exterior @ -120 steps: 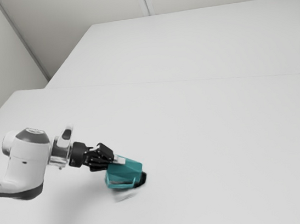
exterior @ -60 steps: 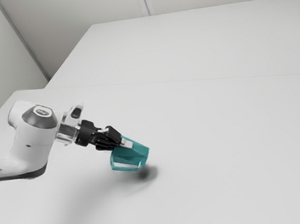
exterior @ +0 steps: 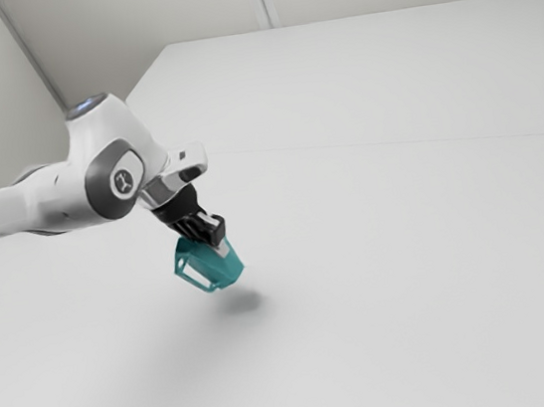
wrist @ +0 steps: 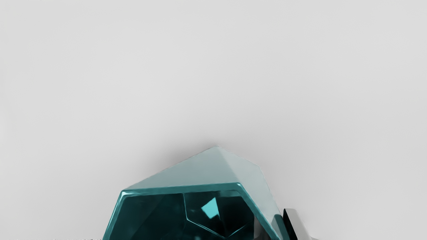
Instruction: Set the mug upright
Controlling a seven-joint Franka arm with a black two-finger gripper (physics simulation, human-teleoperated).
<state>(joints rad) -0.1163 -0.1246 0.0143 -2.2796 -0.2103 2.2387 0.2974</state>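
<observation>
Mug: up in the air, this teal mug (exterior: 220, 267), mouth up towards the hand, still short of plumb!
Jaws: the gripper (exterior: 220, 244) has the mug's wall pinched, one finger seemingly inside the rim (wrist: 180, 189).
Handle (exterior: 191, 282): out on the exterior view's left, free of the grip.
Why so: a wall hold leaves the base free to meet the table (exterior: 412, 275) once levelled.
</observation>
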